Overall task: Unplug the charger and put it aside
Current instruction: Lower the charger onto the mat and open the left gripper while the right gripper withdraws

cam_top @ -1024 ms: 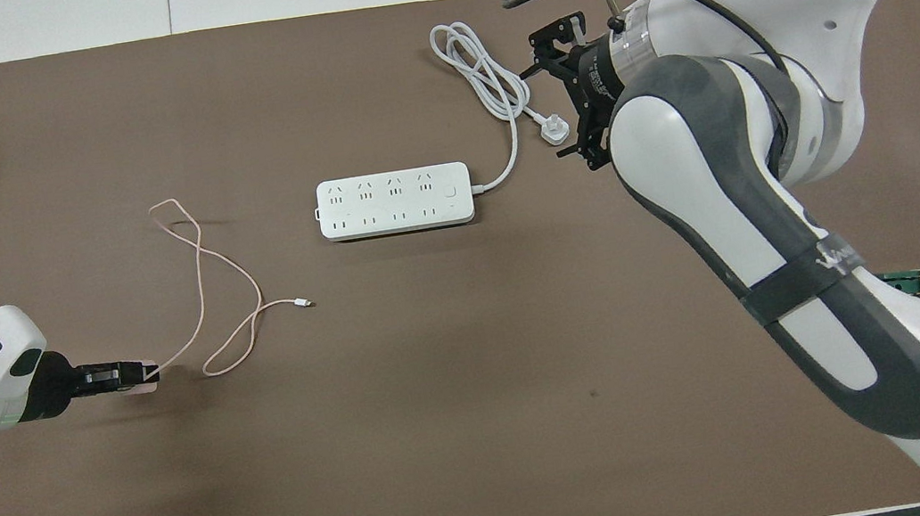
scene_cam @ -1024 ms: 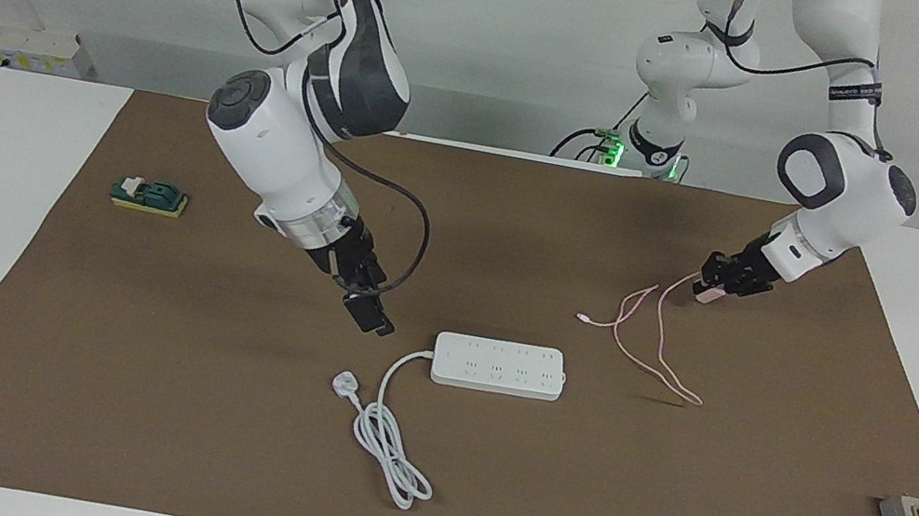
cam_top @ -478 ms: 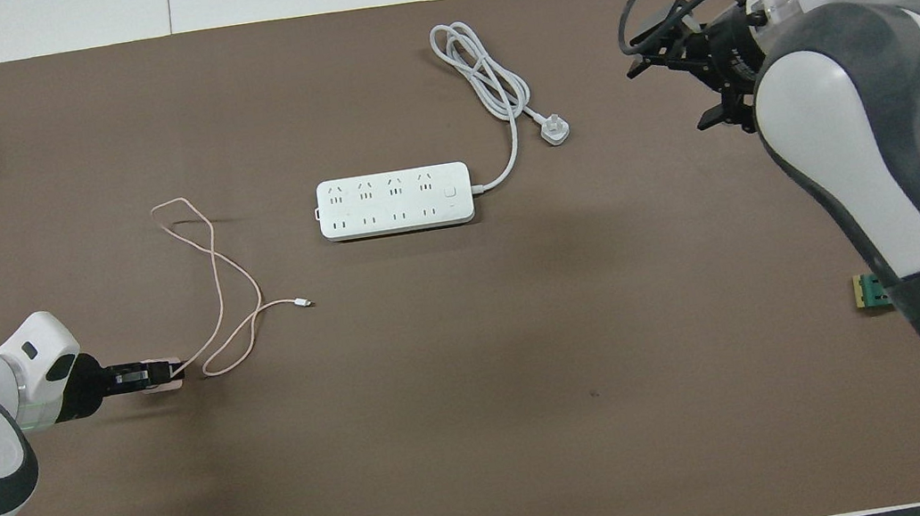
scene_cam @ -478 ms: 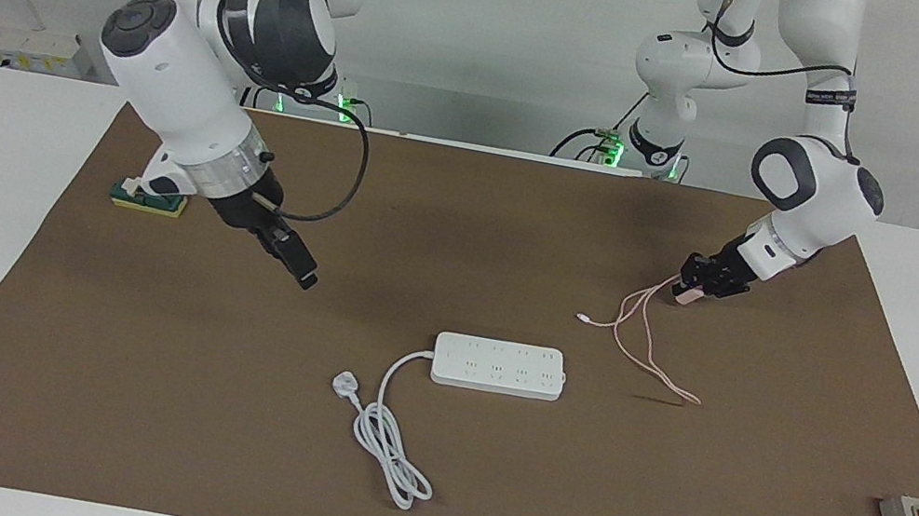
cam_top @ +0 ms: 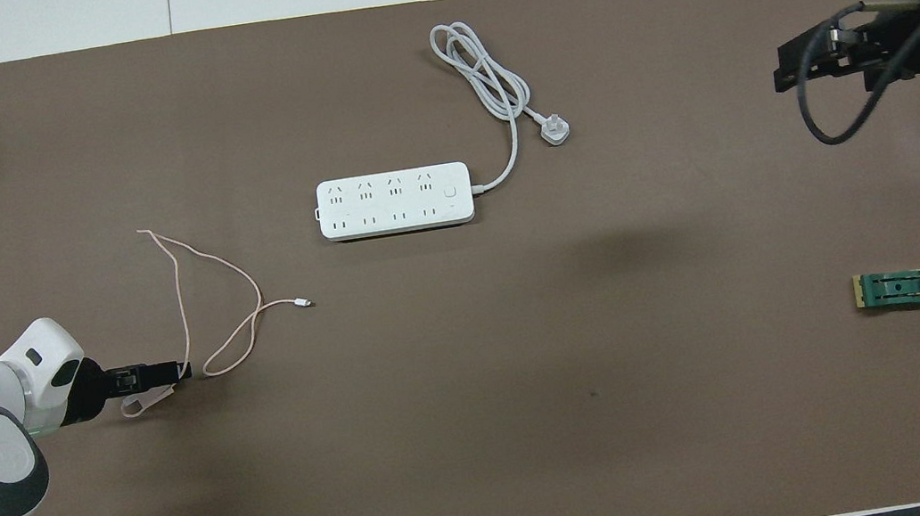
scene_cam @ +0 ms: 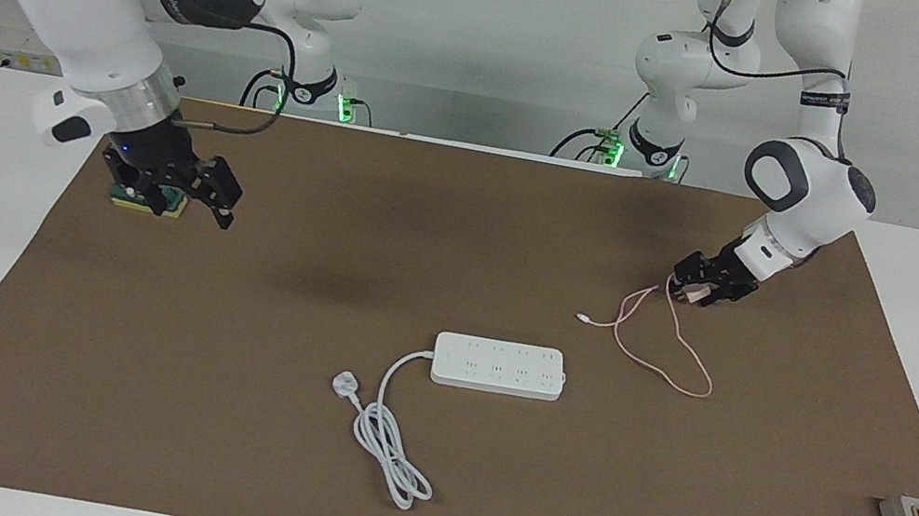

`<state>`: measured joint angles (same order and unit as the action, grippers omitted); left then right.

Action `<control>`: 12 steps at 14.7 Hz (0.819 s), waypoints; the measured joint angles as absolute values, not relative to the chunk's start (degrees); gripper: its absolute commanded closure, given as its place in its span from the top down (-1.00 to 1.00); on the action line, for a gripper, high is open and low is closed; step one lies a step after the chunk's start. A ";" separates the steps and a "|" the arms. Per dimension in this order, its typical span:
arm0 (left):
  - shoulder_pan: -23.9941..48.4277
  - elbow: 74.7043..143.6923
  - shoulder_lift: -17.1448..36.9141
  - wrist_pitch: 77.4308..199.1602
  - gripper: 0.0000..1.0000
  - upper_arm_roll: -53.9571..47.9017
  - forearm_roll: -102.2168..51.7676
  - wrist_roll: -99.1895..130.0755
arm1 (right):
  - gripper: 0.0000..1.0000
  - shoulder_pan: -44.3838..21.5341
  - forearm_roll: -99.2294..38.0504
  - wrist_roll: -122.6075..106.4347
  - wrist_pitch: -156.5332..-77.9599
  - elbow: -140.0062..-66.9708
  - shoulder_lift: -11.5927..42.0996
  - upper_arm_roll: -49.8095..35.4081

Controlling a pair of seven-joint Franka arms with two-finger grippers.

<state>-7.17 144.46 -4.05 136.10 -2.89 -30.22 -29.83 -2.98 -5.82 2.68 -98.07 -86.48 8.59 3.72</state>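
Pink and light, the charger [scene_cam: 697, 290] is resting on the mat toward the left arm's end, well apart from the power strip [scene_cam: 498, 365], its limp cable [scene_cam: 659, 350] trailing, while the left gripper [scene_cam: 705, 287] is letting go of its rigid cube; the right gripper [scene_cam: 193, 187], fingers apart, is waiting.

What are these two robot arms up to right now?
The left pincer is letting go of the little pink charger on the mat, well clear of the white power strip, with its thin cable trailing on the mat. The right pincer hangs open, holding nothing.
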 measured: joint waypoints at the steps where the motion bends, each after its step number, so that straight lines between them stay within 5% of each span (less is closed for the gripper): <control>1: -7.19 144.46 -4.05 136.27 1.00 -2.77 -30.22 -30.09 | 1.00 -2.44 -5.10 0.48 -96.20 -86.47 7.23 3.72; 12: -11.26 139.91 -3.92 135.93 1.00 -1.86 -19.75 -31.27 | 1.00 0.99 -1.91 -6.99 -78.53 -86.88 -3.44 3.73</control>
